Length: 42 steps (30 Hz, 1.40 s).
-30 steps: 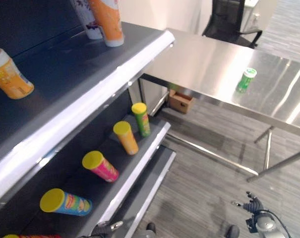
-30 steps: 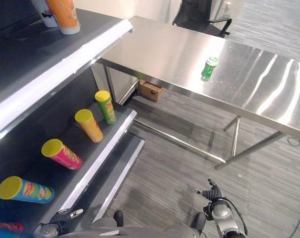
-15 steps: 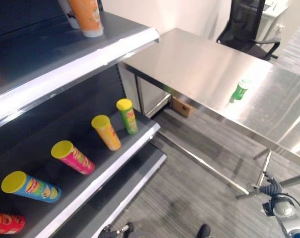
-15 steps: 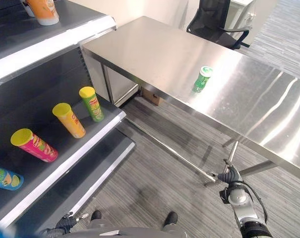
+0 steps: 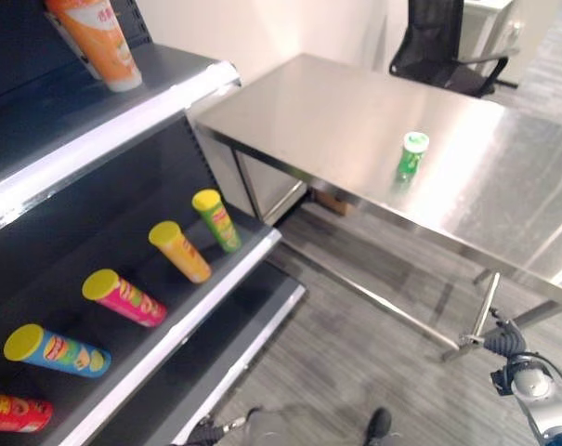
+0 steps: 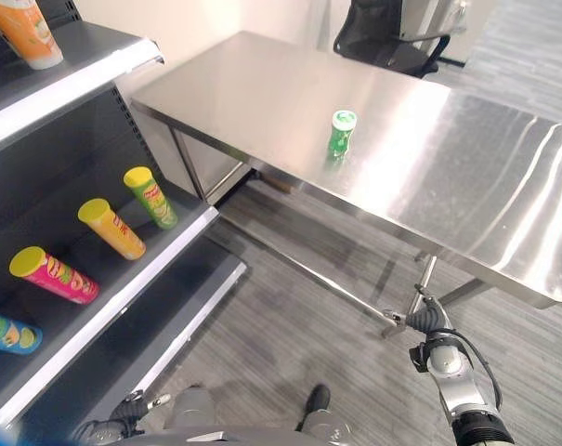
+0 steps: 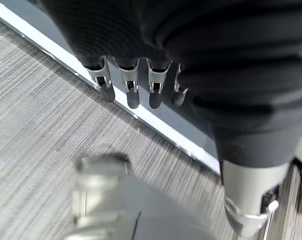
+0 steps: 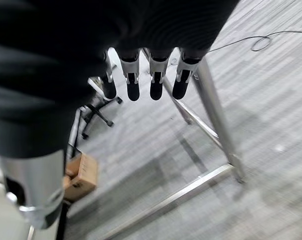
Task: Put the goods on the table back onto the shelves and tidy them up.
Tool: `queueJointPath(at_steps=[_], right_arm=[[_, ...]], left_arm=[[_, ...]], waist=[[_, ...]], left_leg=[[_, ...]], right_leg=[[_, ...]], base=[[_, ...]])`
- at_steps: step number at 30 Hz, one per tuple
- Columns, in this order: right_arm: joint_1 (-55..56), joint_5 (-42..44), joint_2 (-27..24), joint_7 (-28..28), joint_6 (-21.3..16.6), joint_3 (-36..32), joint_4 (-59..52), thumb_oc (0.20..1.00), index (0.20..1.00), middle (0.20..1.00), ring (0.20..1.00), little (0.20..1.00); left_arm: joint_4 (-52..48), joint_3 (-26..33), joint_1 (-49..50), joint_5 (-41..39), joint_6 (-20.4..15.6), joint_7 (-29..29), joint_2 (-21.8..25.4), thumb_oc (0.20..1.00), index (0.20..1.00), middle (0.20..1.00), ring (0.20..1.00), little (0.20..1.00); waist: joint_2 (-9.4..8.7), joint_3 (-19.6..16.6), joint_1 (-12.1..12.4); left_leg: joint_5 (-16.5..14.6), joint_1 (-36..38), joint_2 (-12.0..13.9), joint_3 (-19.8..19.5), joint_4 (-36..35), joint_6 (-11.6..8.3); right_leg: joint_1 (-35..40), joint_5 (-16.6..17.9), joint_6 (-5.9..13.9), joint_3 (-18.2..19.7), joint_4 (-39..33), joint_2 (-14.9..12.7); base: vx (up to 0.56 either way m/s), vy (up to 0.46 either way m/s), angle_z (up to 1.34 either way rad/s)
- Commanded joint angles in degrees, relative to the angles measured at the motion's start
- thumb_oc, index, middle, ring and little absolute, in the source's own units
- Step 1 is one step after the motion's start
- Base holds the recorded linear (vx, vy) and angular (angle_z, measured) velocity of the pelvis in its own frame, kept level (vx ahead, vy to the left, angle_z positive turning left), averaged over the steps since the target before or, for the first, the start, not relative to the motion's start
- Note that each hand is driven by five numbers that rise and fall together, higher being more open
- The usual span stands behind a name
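A small green can (image 5: 411, 155) stands upright on the steel table (image 5: 336, 102), a little way in from its front edge. On the dark shelf (image 5: 227, 279) to the left stand a green tube (image 5: 216, 219), a yellow-orange tube (image 5: 179, 251), a pink tube (image 5: 123, 297), a blue tube (image 5: 56, 349) and a red tube (image 5: 16, 411). An orange cup (image 5: 95, 42) stands on the upper shelf. My right hand (image 6: 427, 321) hangs low beside the table's leg, fingers (image 8: 133, 80) straight and empty. My left hand (image 6: 132, 409) hangs low by the shelf's base, fingers (image 7: 132, 92) relaxed and empty.
A black office chair (image 5: 443, 46) stands behind the table. A cardboard box (image 8: 81, 175) sits on the floor under the table, next to its steel legs (image 8: 215, 115). Grey striped floor runs between shelf and table.
The whole picture has shifted, so the camera has moved: the table and green can now sit more central. Goods stand where they were. Both hands stay low.
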Motion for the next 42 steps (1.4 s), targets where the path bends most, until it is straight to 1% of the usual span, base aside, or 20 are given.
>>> queueJointPath(at_steps=[1,4,7,15,17,25,27,28,29,30,31,32,33,38,40,41,42], right_arm=[[-1.7,-1.0,-0.4,-1.1,-1.6,-1.5,-4.5,1.000,1.000,1.000,1.000,1.000],[-1.2,-1.1,-0.4,-0.8,-1.8,-1.9,-6.6,1.000,1.000,1.000,1.000,1.000],[-0.9,-2.2,-0.8,0.1,-1.7,-2.1,-9.5,1.000,1.000,1.000,1.000,1.000],[1.7,-2.2,-0.6,1.5,-2.0,-3.8,-14.0,1.000,1.000,1.000,1.000,1.000],[3.9,-1.6,-0.2,1.6,-2.4,-5.7,-15.8,1.000,1.000,1.000,1.000,1.000],[6.0,-2.9,1.2,2.6,-1.0,-5.5,-12.1,1.000,1.000,1.000,1.000,1.000],[6.8,-1.5,1.8,4.7,-1.3,-4.5,-12.4,1.000,1.000,1.000,1.000,1.000],[6.8,-1.4,1.8,4.8,-1.3,-4.5,-12.4,1.000,1.000,1.000,1.000,1.000],[6.6,-0.7,1.3,7.6,-1.8,-2.1,-13.2,1.000,1.000,1.000,1.000,1.000],[6.4,-0.9,0.9,8.8,-1.8,-1.0,-13.7,1.000,1.000,1.000,1.000,1.000],[6.4,-0.9,0.9,8.8,-1.8,-1.0,-13.7,1.000,1.000,1.000,1.000,1.000],[5.0,-1.2,0.4,10.1,-2.3,1.4,-15.0,1.000,1.000,1.000,1.000,1.000],[4.4,-1.6,0.2,10.4,-2.5,2.2,-16.4,1.000,1.000,1.000,1.000,1.000],[1.9,-0.3,-1.8,12.3,-4.5,3.2,-25.8,1.000,1.000,1.000,1.000,1.000],[0.4,1.1,-3.9,13.9,-5.4,3.2,-30.2,1.000,1.000,1.000,1.000,1.000],[-1.5,1.7,-6.4,14.5,-6.1,3.2,-33.4,1.000,1.000,1.000,1.000,1.000],[-2.3,2.3,-7.1,14.7,-6.6,2.9,-35.0,1.000,1.000,1.000,1.000,1.000]], left_arm=[[-0.4,-0.7,-1.5,0.5,-1.0,0.6,2.5,1.000,1.000,1.000,1.000,1.000],[-0.7,-0.4,-1.3,0.5,-0.9,0.8,2.8,1.000,1.000,1.000,1.000,1.000],[-1.3,0.3,-1.0,0.3,-0.9,1.0,3.1,1.000,1.000,1.000,1.000,1.000],[-0.3,1.3,-0.6,0.9,-0.6,0.7,2.7,1.000,1.000,1.000,1.000,1.000],[1.0,1.1,-0.5,2.1,-0.4,0.5,2.5,1.000,1.000,1.000,1.000,1.000],[0.9,1.7,-0.8,2.1,-0.2,0.4,3.0,1.000,1.000,1.000,1.000,1.000],[0.9,1.6,-1.1,2.8,-0.1,0.2,3.7,1.000,1.000,1.000,1.000,1.000],[0.9,1.6,-1.1,2.8,-0.1,0.2,3.7,1.000,1.000,1.000,1.000,1.000],[0.5,1.4,-1.4,3.4,-0.4,-0.3,4.5,1.000,1.000,1.000,1.000,1.000],[0.2,1.5,-1.4,3.6,-0.4,-0.7,4.9,1.000,1.000,1.000,1.000,1.000],[0.2,1.5,-1.4,3.6,-0.4,-0.7,4.9,1.000,1.000,1.000,1.000,1.000],[0.0,1.5,-1.7,3.7,-0.5,-0.7,5.4,1.000,1.000,1.000,1.000,1.000],[-0.1,1.6,-1.9,3.9,-0.6,-0.8,5.6,1.000,1.000,1.000,1.000,1.000],[-0.5,2.0,-1.8,4.2,-1.2,-0.9,5.7,1.000,1.000,1.000,1.000,1.000],[-0.5,2.0,-1.7,4.8,-1.5,-1.3,5.8,1.000,1.000,1.000,1.000,1.000],[-0.5,1.7,-1.5,5.3,-1.8,-1.8,5.8,1.000,1.000,1.000,1.000,1.000],[-0.5,1.7,-1.4,5.4,-1.9,-1.9,5.8,1.000,1.000,1.000,1.000,1.000]], waist=[[0.37,-1.7,-0.3],[0.29,-2.6,-0.7],[0.29,-3.4,-0.9],[-0.20,-3.7,-1.5],[-0.50,-3.9,-2.2],[-1.19,-3.9,-2.7],[-1.51,-3.8,-2.8],[-1.56,-3.8,-2.8],[-1.87,-3.6,-2.5],[-2.07,-3.6,-2.4],[-2.07,-3.6,-2.4],[-2.22,-3.5,-2.1],[-2.31,-3.5,-2.0],[-2.41,-3.7,-1.5],[-2.40,-3.8,-1.2],[-2.45,-4.0,-0.9],[-2.53,-4.2,-0.9]], left_leg=[[-0.2,4.0,3.5,-1.2,-6.6,0.94],[0.1,5.5,3.0,-0.6,-8.8,1.15],[0.4,8.3,2.6,0.4,-11.8,1.56],[-0.3,9.6,2.1,1.5,-12.4,2.09],[-0.7,9.9,1.8,2.0,-12.6,2.59],[-1.2,9.5,0.8,2.8,-12.7,3.38],[-1.5,9.5,0.2,2.9,-12.7,3.71],[-1.5,9.5,0.2,3.0,-12.7,3.74],[-1.7,9.4,-0.2,3.0,-12.7,3.86],[-1.8,9.4,-0.3,2.9,-12.7,3.92],[-1.8,9.4,-0.4,2.9,-12.7,3.92],[-1.9,9.3,-0.6,2.9,-12.6,4.04],[-2.0,9.3,-0.7,2.9,-12.6,4.11],[-2.3,9.3,-1.3,2.9,-12.4,4.50],[-2.5,9.5,-1.5,2.9,-12.4,4.60],[-2.6,9.5,-1.7,2.8,-12.4,4.69],[-2.6,9.5,-1.8,2.8,-12.4,4.73]], right_leg=[[6.9,-9.7,2.83,-0.6,1.2,2.8],[7.1,-9.6,3.09,-0.7,1.5,2.2],[7.4,-9.5,3.69,-0.4,2.5,0.9],[7.5,-8.8,4.84,-0.4,3.1,-0.5],[7.0,-8.4,5.41,0.0,3.6,-1.3],[5.4,-7.2,6.53,0.5,4.5,-2.8],[5.0,-6.7,6.98,0.5,5.0,-3.6],[5.0,-6.7,7.01,0.5,5.0,-3.7],[4.8,-6.4,7.32,0.2,5.6,-4.4],[4.7,-6.3,7.48,0.0,5.7,-4.7],[4.7,-6.3,7.48,0.0,5.8,-4.7],[4.6,-5.9,7.70,-0.2,5.9,-5.1],[4.6,-5.8,7.86,-0.3,6.0,-5.2],[4.5,-5.4,8.24,-0.6,6.2,-6.0],[4.6,-5.2,8.38,-0.8,6.4,-6.4],[4.7,-5.1,8.52,-1.1,6.5,-6.7],[4.7,-5.0,8.61,-1.3,6.6,-6.8]], base=[[0.06,0.051,-0.24],[0.09,0.083,0.20],[0.08,0.095,0.00],[0.03,0.065,0.02],[0.01,0.091,-0.05],[-0.01,0.062,-0.10],[-0.01,0.064,-0.14],[-0.03,0.076,-0.05],[-0.03,0.048,-0.01],[-0.03,0.046,-0.03],[-0.02,0.042,-0.01],[-0.02,0.041,0.04],[-0.02,0.053,0.04],[0.00,0.038,0.05],[0.00,0.045,0.09],[0.00,0.050,0.05],[0.00,0.049,0.02]])
